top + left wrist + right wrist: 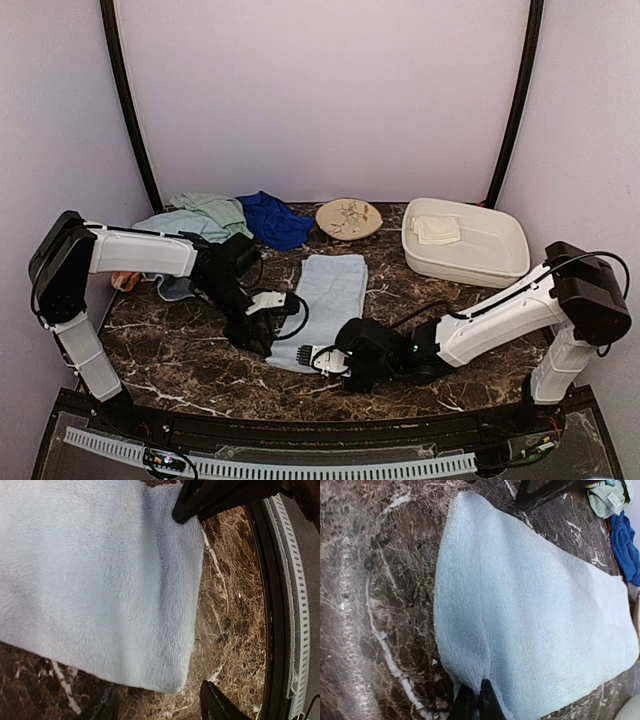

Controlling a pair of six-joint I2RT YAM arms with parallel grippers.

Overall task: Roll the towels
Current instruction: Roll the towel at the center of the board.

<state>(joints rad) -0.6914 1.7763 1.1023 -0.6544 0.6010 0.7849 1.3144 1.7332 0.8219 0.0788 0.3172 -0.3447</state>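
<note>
A light blue towel point(328, 295) lies flat in the middle of the dark marble table. My right gripper point(303, 358) is shut on its near edge, pinching up a small fold point(474, 700). My left gripper point(268, 345) is at the towel's other near corner. It is open point(160, 706), and the corner of the towel point(100, 580) lies just ahead of its fingers, untouched. More towels are heaped at the back left: pale green point(212, 210), light blue point(178, 226) and royal blue point(272, 220). A cream towel point(435, 230) lies in the tub.
A white plastic tub point(500, 265) stands at the back right. A round beige patterned plate point(349, 218) sits behind the flat towel. The table's front edge has a raised dark rim point(272, 605).
</note>
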